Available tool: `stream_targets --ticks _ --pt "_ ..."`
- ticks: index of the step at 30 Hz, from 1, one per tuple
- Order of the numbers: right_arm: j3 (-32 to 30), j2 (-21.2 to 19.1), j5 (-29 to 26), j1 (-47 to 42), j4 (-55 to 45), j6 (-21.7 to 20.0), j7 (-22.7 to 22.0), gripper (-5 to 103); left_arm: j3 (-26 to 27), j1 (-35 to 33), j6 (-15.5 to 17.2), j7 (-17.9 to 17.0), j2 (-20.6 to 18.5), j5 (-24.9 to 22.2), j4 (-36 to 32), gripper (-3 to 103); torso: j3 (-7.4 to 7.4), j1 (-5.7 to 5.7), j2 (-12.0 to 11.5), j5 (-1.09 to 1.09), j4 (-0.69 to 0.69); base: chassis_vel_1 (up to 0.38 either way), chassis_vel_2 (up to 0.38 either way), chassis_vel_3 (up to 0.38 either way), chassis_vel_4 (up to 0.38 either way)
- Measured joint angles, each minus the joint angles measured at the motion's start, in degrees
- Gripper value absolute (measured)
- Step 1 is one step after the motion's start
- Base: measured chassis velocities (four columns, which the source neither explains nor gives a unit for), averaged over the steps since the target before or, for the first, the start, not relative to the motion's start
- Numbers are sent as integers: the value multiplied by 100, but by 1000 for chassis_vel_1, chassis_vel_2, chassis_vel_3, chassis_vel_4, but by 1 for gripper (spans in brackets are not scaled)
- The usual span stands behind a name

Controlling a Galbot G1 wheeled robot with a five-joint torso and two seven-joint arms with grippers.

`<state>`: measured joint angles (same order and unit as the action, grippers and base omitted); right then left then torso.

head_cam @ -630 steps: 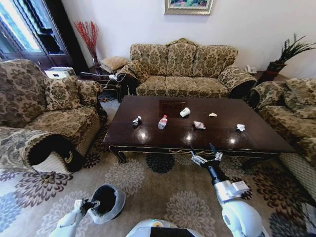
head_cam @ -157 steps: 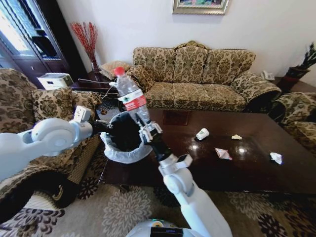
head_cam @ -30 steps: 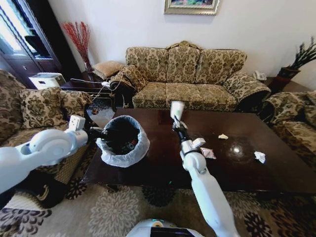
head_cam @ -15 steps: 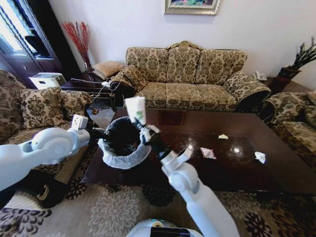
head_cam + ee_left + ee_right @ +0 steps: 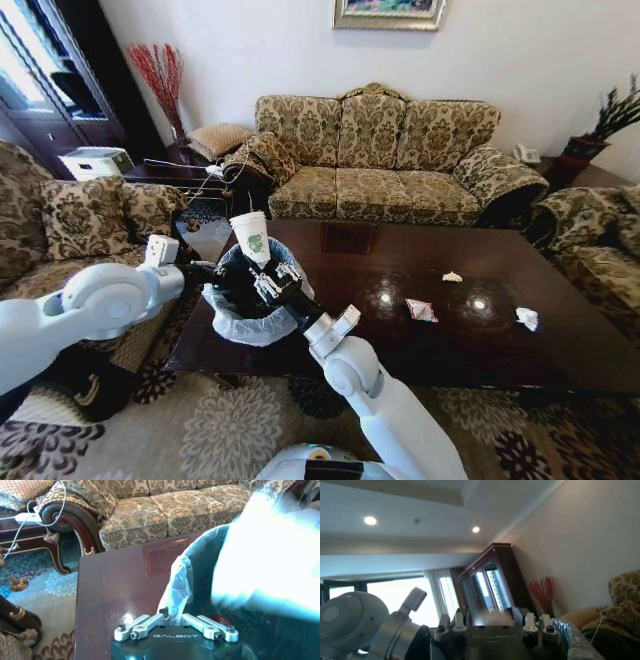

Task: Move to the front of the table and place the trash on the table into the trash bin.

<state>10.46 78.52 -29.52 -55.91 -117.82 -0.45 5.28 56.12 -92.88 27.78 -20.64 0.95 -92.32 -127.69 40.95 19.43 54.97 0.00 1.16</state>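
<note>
The robot is standing at the front of the desk (image 5: 470, 345), and the step in hand is the dropping of the paper cup (image 5: 251, 238) into the trash bin (image 5: 246, 316). The right hand (image 5: 268, 281) is letting go of the white cup, with the fingers opening, and the cup is upright just above the open mouth of the bin. In the left wrist view the cup (image 5: 270, 562) is showing as a big pale shape over the bin's opening.

The left hand (image 5: 196, 270) is holding the bin at the left end of the desk. In the left wrist view its fingers (image 5: 141, 624) are pinching the rim together with the whitish bag liner (image 5: 176, 588), so this hand is closed on the bin and is keeping it steady. Something red is lying deep inside the bin, but I cannot tell what it is.

Other trash is waiting on the dark glossy top: a yellowish scrap (image 5: 452, 277), a crumpled wrapper (image 5: 420, 311) near the middle, and a white crumpled piece (image 5: 526, 318) far to the right.

In my judgement this move is calling for the right hand to open while the cup is over the middle of the opening, not over the rim, so that it is falling inside. The left hand should keep its grip meanwhile, because the bin could tip. After that, three pieces are remaining to collect
</note>
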Motion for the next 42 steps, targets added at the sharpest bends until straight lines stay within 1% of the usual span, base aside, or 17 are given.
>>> stream_targets --ticks 3,4,6,7,9,10,12,13,15,17,18,22,28,31,35,39,42 --pt "-34 -38 -11 -66 -101 11 -9 71 0 11 0 1 48 13 -1 0 0 0 0 0 0 0 0 0 0" --pt "-34 -38 -11 -66 -101 11 -9 71 0 11 0 1 48 13 -1 0 0 0 0 0 0 0 0 0 0" --pt "-159 -21 -50 -156 -233 63 -76 82 5 16 0 1 79 16 -5 0 0 0 0 0 1 0 0 0 0" --pt "-159 -21 -50 -156 -233 63 -76 82 5 16 0 1 79 16 -5 0 0 0 0 0 1 0 0 0 0" --pt "-576 12 -71 -456 -550 58 -356 93 11 17 7 -9 119 26 5 0 0 0 0 1 0 0 0 0 0" --pt "-576 12 -71 -456 -550 58 -356 93 11 17 7 -9 119 26 5 0 0 0 0 1 0 0 0 0 0" --pt "-1017 -45 -2 -829 -777 -77 -745 99 47 15 13 -14 175 41 20 0 0 0 0 1 1 0 0 0 0" --pt "-1393 -120 22 -1156 -823 -242 -1013 100 83 11 15 -17 217 51 27 0 0 0 0 0 0 0 0 0 0" --pt "-1532 -156 25 -1278 -820 -289 -1105 100 92 11 15 -17 231 53 27 0 -1 0 0 2 0 0 0 0 0" --pt "-2277 -364 -61 -1873 -570 -449 -1521 100 106 8 15 -15 296 110 27 0 0 -1 0 2 -2 0 0 0 0" --pt "-2277 -364 -61 -1873 -570 -449 -1521 100 106 8 15 -15 296 110 27 0 0 -1 0 2 -2 0 0 0 0" --pt "-3132 -418 -116 -2197 -91 -760 -1897 100 107 -44 7 -6 384 188 -32 0 0 -1 -1 1 0 0 0 0 0" --pt "-3699 -321 144 -2055 657 -670 -1861 100 109 -70 -3 -4 513 223 -188 0 -1 -1 0 -1 1 -83 -102 76 103" --pt "-3777 -323 188 -1930 1020 -581 -1775 100 115 -81 -5 -5 561 232 -251 0 -1 -1 -1 -1 1 -164 -190 159 180" --pt "-3799 -202 440 -1606 1786 -342 -1763 100 121 -105 -9 0 627 240 -365 0 1 0 -1 6 0 -162 -178 196 194" --pt "-3693 -131 640 -1313 2413 -454 -1458 100 123 -125 -69 20 668 243 -438 0 1 0 -1 3 -4 -98 -131 85 82" --pt "-3647 -48 831 -1125 2802 -476 -1428 102 125 -128 -89 26 685 243 -451 0 1 0 -1 0 -3 -46 -27 21 2"
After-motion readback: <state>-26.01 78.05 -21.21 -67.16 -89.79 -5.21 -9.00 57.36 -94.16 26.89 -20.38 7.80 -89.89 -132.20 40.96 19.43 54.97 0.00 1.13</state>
